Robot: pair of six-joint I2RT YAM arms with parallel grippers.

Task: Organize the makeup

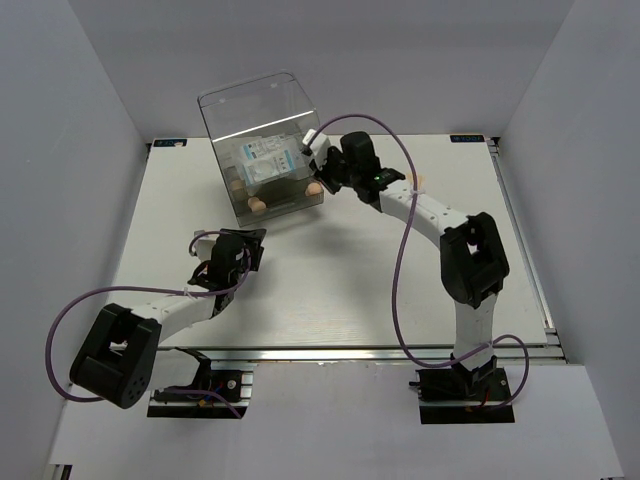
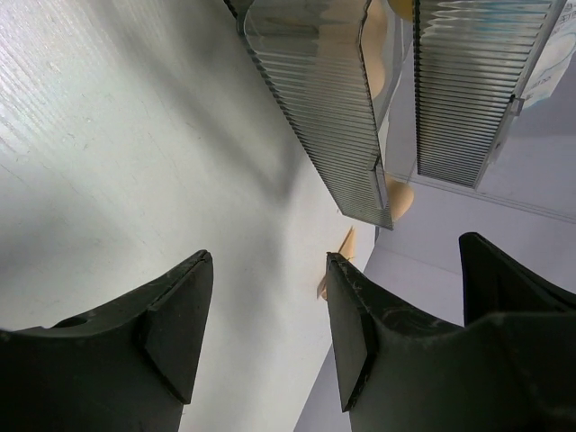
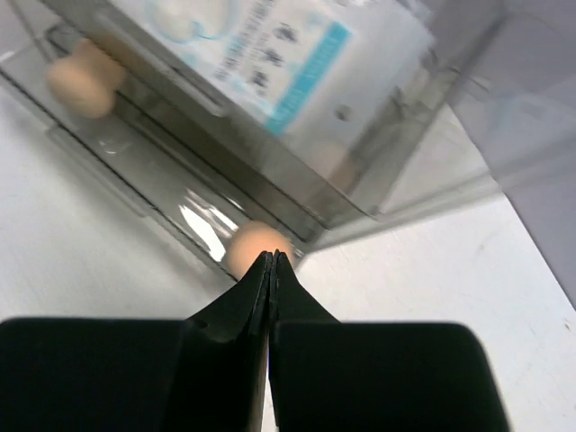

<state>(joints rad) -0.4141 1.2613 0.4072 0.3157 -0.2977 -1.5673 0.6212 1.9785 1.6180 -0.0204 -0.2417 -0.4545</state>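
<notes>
The clear drawer box [image 1: 258,150] stands at the back of the table. Two white-and-blue packets [image 1: 262,160] lie inside it, and one shows in the right wrist view [image 3: 270,54]. Peach sponges sit low at its front [image 1: 258,205] and its right corner [image 1: 313,187]. My right gripper [image 1: 320,172] is shut and empty, and its tips [image 3: 272,257] are right at the corner sponge [image 3: 247,243]. A second sponge [image 3: 83,79] lies further left. My left gripper [image 1: 250,245] is open and empty over the table in front of the box. In the left wrist view [image 2: 268,263] a thin tan piece [image 2: 345,245] and a sponge [image 2: 401,194] show beyond the ribbed drawer [image 2: 324,99].
White walls enclose the table [image 1: 330,280] on the left, right and back. The right arm [image 1: 470,260] curves across the right half of the table, with purple cables looping above it. An aluminium rail [image 1: 350,352] runs along the near edge.
</notes>
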